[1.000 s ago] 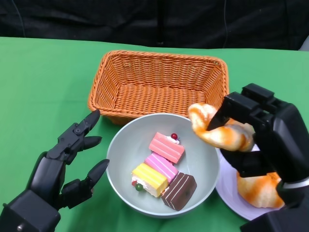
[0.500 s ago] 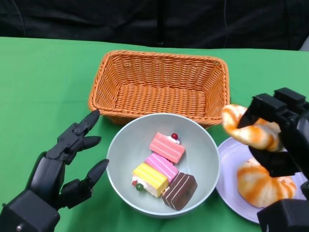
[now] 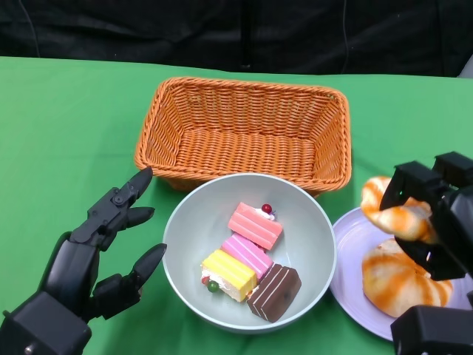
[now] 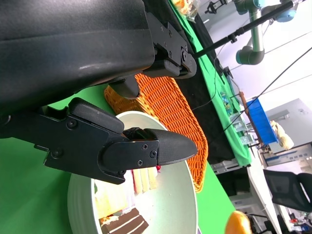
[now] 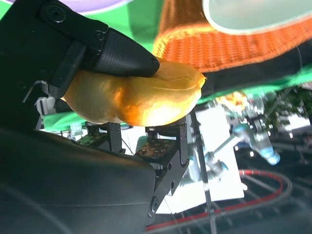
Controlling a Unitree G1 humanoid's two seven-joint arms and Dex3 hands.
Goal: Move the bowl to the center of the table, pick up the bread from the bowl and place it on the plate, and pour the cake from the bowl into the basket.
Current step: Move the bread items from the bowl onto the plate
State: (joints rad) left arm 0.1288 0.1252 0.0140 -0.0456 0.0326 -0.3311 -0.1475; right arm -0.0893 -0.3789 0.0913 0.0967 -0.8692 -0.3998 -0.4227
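A pale green bowl [image 3: 314, 229] sits mid-table holding several cake slices [image 3: 251, 255]: pink, yellow and chocolate. My right hand [image 3: 443, 222] grips a golden bread roll [image 3: 392, 211] above the lilac plate [image 3: 351, 277] at the right, where another roll [image 3: 399, 277] lies. In the right wrist view the held bread [image 5: 146, 97] sits pinched under black fingers [image 5: 117, 53]. My left hand [image 3: 96, 251] hovers open just left of the bowl, touching nothing. The left wrist view shows its fingers [image 4: 141, 148] over the bowl [image 4: 170, 204].
An empty orange wicker basket [image 3: 244, 129] stands right behind the bowl, almost touching its rim. Green cloth [image 3: 66, 133] covers the table, with a black backdrop beyond the far edge.
My right hand has carried the bread rightward and down, from over the bowl's rim to above the plate. The left hand, bowl and cakes stayed still.
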